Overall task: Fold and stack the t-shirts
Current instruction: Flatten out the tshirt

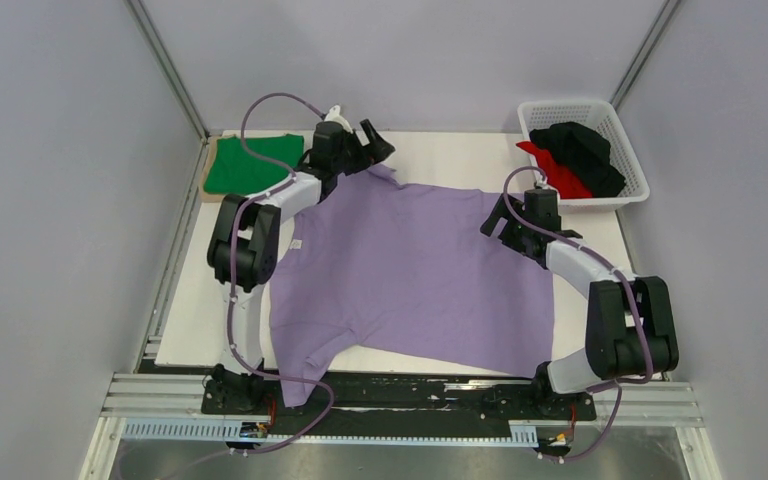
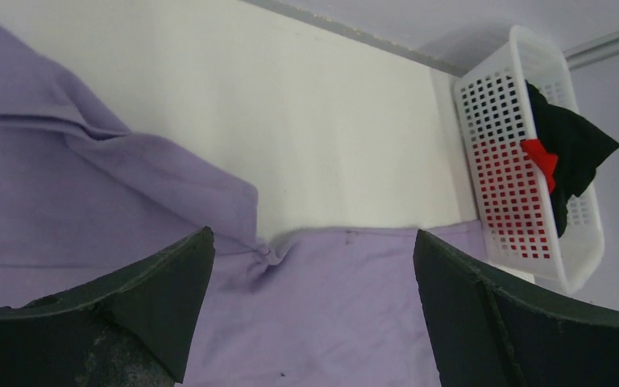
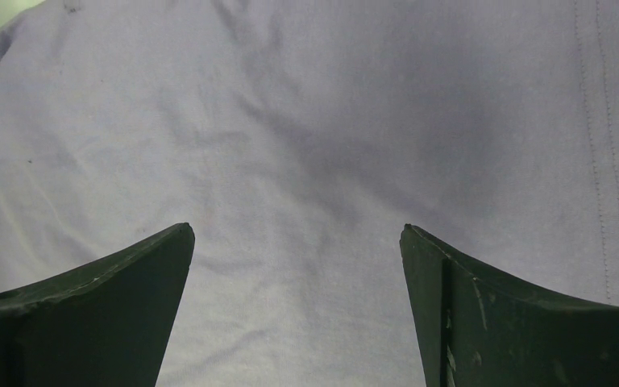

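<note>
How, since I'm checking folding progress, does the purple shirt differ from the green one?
The purple shirt lies spread open across the middle of the table; the green shirt is folded into a compact rectangle at the far left corner. The purple shirt covers far more area than the green shirt. Both are plain-coloured and lie outside the basket.

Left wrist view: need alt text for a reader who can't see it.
The left gripper, jaws wide open, hangs over the lilac shirt, which lies rumpled along its edge on the white table. At right, a white lattice basket holds black cloth and red cloth.
</note>
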You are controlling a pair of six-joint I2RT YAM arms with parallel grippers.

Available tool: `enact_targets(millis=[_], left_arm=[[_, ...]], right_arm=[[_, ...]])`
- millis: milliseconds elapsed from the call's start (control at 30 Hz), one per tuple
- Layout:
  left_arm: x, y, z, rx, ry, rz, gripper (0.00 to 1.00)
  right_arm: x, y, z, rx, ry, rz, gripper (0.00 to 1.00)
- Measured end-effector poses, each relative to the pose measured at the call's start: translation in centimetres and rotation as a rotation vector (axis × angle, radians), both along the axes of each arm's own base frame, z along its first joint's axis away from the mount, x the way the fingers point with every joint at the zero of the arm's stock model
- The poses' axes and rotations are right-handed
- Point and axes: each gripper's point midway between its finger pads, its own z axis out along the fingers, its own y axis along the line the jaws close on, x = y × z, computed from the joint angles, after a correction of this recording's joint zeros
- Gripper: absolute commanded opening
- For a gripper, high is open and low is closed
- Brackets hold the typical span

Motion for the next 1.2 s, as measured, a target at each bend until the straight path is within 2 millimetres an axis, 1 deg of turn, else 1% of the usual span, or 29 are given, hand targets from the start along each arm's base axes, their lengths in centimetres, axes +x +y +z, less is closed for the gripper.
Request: enact_targets(millis=[67,167,333,400,433,500,600,733,767,867,1000,1100,1200], left_arm=[[-0.6,0.2,-1.1,0.013,0.025,0.015,1.00],[-1.2,0.4,-3.7,0.029,0.090,0.030,1.00],[-1.1,0.9,-8.0,0.043,0.175,0.071,1.00],[-1.0,1.0,-9.2,0.049,0.196,0.085,1.00],[-0.7,0.8,-9.3,0.041,0.193,0.089,1.00],[0.4,0.5,-8.7,0.034,0.174,0.099,1.00],[2.5,-0.3,-8.3,0.021,0.146,0.113,1.00],[5.1,-1.4,-9.1,0.004,0.133,0.120,1.00],[6.0,-1.7,-8.8,-0.005,0.120,0.120,1.00],[7.9,-2.7,-8.8,-0.025,0.100,0.119,1.00],[9.5,-3.7,-8.4,-0.059,0.073,0.111,1.00],[10.3,-4.2,-7.9,-0.081,0.045,0.103,1.00],[11.4,-4.7,-6.4,-0.105,-0.015,0.097,1.00]], right_arm=[[0.0,0.0,0.2,0.000,-0.005,0.000,1.00],[0.1,-0.1,0.3,-0.002,-0.009,-0.003,1.00],[0.1,-0.1,0.4,-0.004,-0.011,-0.005,1.00],[0.1,-0.1,0.4,-0.004,-0.011,-0.005,1.00],[0.1,-0.1,0.4,-0.004,-0.011,-0.005,1.00],[0.1,-0.1,0.4,-0.004,-0.011,-0.005,1.00],[0.1,-0.1,0.4,-0.004,-0.011,-0.005,1.00],[0.1,-0.2,0.4,-0.006,-0.011,-0.008,1.00],[0.1,-0.3,0.3,-0.010,-0.011,-0.011,1.00],[0.1,-0.5,0.3,-0.020,-0.012,-0.022,1.00],[0.2,-0.7,0.3,-0.027,-0.013,-0.030,1.00],[0.2,-0.7,0.3,-0.028,-0.013,-0.030,1.00],[0.2,-0.7,0.3,-0.028,-0.013,-0.030,1.00]])
